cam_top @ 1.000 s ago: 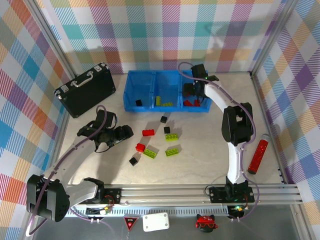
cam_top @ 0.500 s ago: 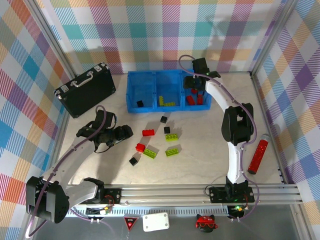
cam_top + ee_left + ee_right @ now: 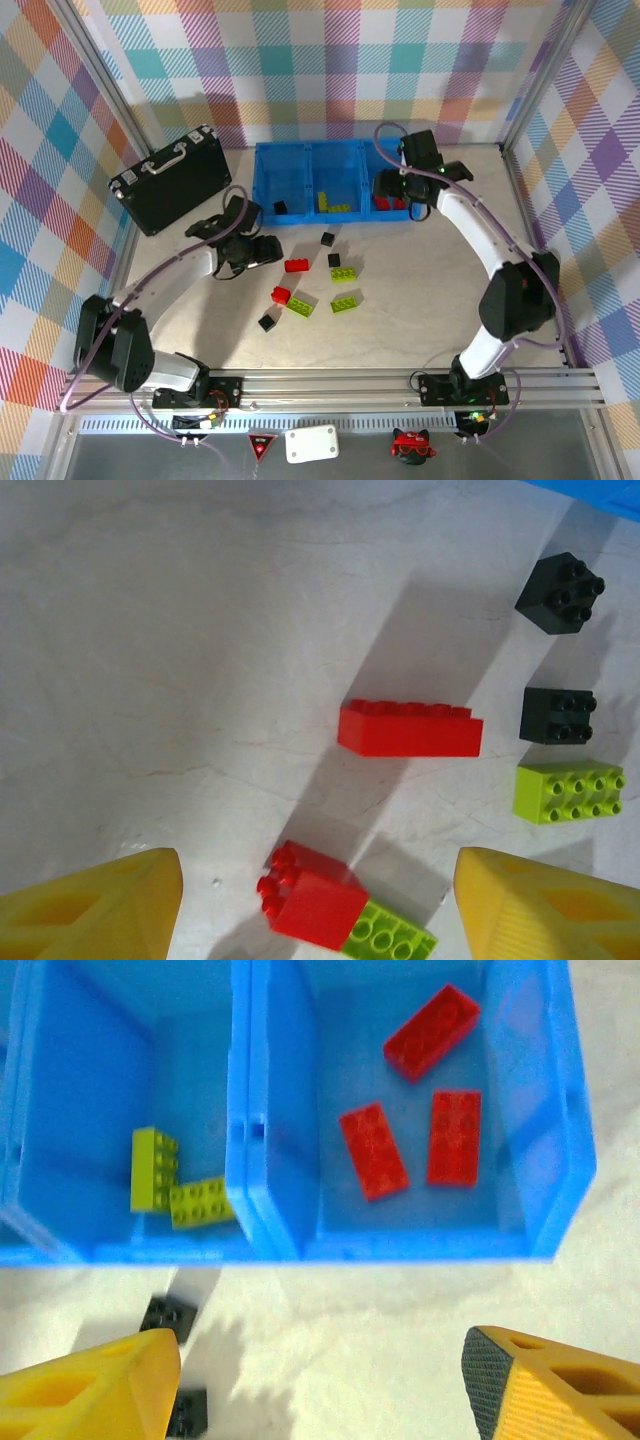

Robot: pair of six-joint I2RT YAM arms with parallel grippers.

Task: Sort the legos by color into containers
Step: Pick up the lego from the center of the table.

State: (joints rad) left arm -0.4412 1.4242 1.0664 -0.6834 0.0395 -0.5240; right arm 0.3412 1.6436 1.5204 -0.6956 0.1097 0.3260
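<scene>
Pale table [image 3: 150, 630], loose legos [image 3: 296, 265]. Left gripper [image 3: 318, 868] hangs open and empty, a long red brick [image 3: 410, 729] just ahead of its jaws. Right gripper [image 3: 322, 1350] is open and empty too, facing the blue containers [image 3: 270, 1245]. Next, I think: go down and pinch that brick.

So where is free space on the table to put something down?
Free: the table between the loose legos and the right arm, and the strip between those legos and the near rail. Crowded: the middle, just before the blue tray, beside the left gripper.
</scene>
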